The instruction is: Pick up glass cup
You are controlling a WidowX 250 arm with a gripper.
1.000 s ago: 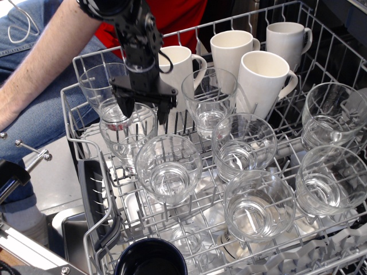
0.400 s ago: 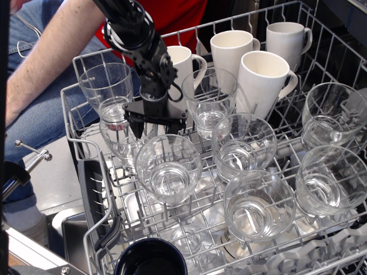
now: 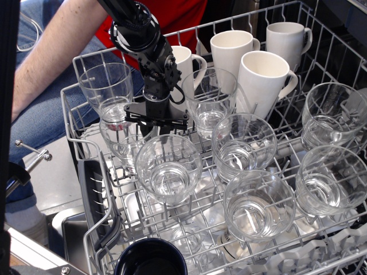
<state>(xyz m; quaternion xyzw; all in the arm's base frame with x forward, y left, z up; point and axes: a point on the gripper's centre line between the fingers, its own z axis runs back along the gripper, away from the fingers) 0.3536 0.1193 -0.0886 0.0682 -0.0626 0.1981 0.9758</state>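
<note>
Several clear glass cups stand upright in a grey wire dishwasher rack [image 3: 86, 172]. My black gripper [image 3: 156, 129] hangs down from the upper left and is closing. Its fingers are at the right rim of the left glass cup [image 3: 168, 167] behind the front-left one. Another glass cup [image 3: 121, 140] stands farther back on the left. A further glass cup [image 3: 209, 103] is to the gripper's right. The gripper holds nothing.
White ceramic mugs [image 3: 261, 80] stand at the back of the rack. A dark blue cup [image 3: 150, 258] is at the front edge. More glasses [image 3: 258, 203] fill the right side. A person in jeans and a red shirt [image 3: 49, 69] sits behind the rack on the left.
The gripper has moved right and down, from over the back-left glasses to the right rim of the left glass cup behind the front-left one. It has been closing.
</note>
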